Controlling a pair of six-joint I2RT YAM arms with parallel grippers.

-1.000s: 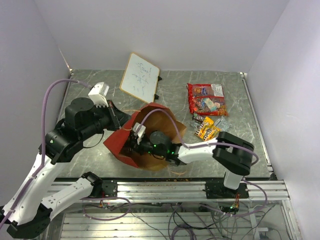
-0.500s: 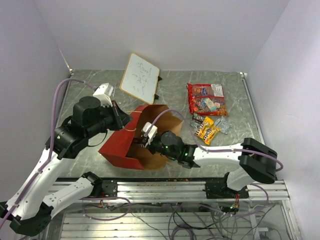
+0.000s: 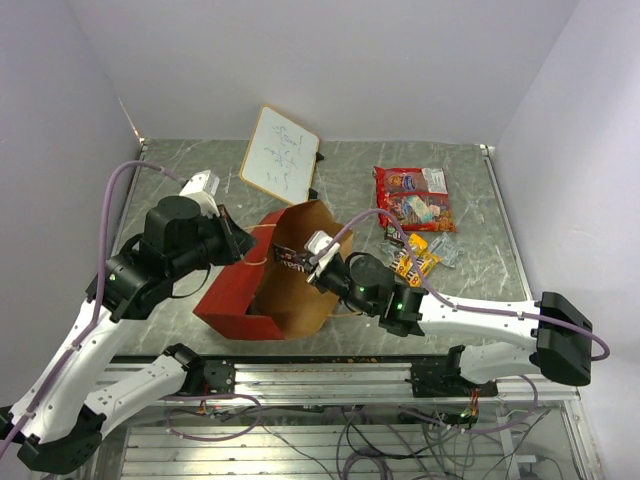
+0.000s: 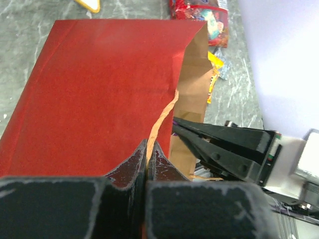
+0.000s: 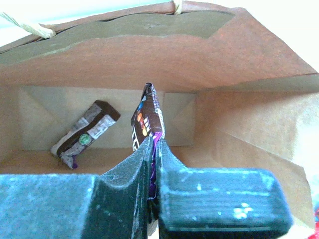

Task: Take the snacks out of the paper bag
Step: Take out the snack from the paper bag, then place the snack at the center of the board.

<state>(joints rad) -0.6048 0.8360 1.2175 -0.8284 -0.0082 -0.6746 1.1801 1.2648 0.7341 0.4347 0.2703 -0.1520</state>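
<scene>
The paper bag (image 3: 262, 292) is lying tipped over near the front edge of the desk (image 3: 180, 170), between the two arms, with its mouth gaping toward the right arm. It is showing a glossy red outside and a creased brown kraft inside. The left fingers (image 4: 130, 167) are pressing together on the tan twisted-paper handle (image 4: 162, 119), which is running from them up to the bag's rim. The right fingers (image 5: 124, 172) are clamping a dark purple packet (image 5: 146, 119) by one end at the bag's mouth. The packet is sticking out sideways, and coloured dots are showing on its wrapper. Deeper in the bag, a second small packet (image 5: 84, 133), brown and silver, is lying tilted against the bottom fold.

Outside the bag, a large flat red candy bag (image 3: 413, 197) with colourful print is lying toward the far right of the desk. Just in front of it, a cluster of small packets (image 3: 415, 255) in yellow, dark brown and silver is lying. A white whiteboard (image 3: 280, 155) with faint scribbles is leaning at the back, well apart from the snacks.

The desk is showing a grey marbled top with a metal rail along its near edge. Plain pale walls (image 3: 330, 60) are closing it in on three sides.
</scene>
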